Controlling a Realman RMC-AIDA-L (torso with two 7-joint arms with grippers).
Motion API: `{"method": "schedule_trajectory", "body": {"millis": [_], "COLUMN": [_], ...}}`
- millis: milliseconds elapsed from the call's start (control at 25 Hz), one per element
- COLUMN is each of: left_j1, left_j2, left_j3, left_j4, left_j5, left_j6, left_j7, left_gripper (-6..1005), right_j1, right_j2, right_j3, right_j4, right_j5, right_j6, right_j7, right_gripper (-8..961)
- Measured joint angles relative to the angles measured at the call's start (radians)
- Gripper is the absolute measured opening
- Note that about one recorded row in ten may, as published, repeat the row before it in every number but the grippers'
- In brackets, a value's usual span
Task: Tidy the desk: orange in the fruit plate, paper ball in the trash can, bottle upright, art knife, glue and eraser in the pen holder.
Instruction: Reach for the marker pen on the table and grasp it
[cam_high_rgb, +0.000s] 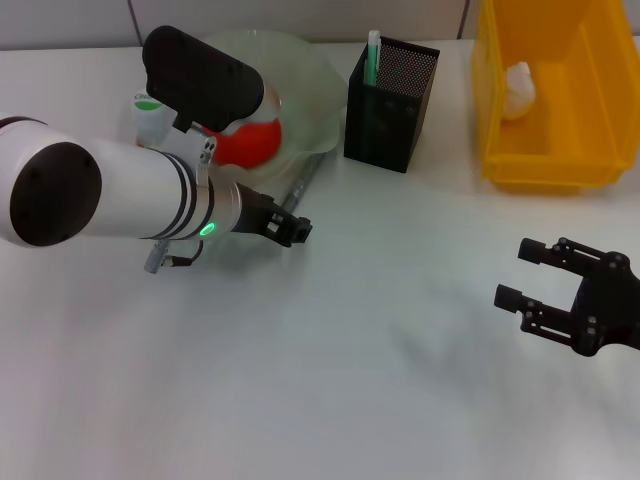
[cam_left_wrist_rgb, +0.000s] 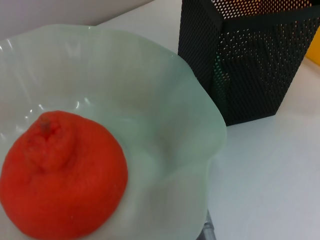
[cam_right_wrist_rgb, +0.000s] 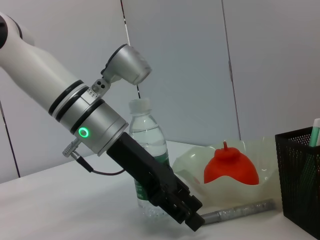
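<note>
A plain white counter (cam_high_rgb: 350, 380) fills nearly the whole head view, smooth and matte, with soft grey shadows lying on it towards its near right part. In the left wrist view the same white counter (cam_left_wrist_rgb: 280, 165) shows as a bare patch. Behind the counter (cam_right_wrist_rgb: 50, 205) stands a pale grey wall (cam_right_wrist_rgb: 175, 65) of flat panels, split by thin dark upright seams (cam_right_wrist_rgb: 230, 65); the head view catches the wall (cam_high_rgb: 300, 15) only as a narrow strip

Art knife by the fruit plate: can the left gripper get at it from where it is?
Probably yes. The left gripper hangs just above the grey art knife, which lies on the desk against the fruit plate; nothing covers it.
</note>
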Motion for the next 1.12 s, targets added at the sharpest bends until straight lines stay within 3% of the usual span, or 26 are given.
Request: {"method": "schedule_trajectory", "body": {"millis": [1120], "left_j1": [-0.035], "left_j2": [-0.002], "left_j3": [0.007], "left_j4": [0.054], "left_j5": [0.0], "left_j6": [0.018], "left_j7": [-0.027], "left_gripper": [365], "right_j1": [0.001], "right_j2": [0.0], "right_j3": [0.0], "right_j4": [0.002], "right_j5": [0.0], "right_j6": [0.0], "right_j7": [-0.001], "right_gripper": [693]}}
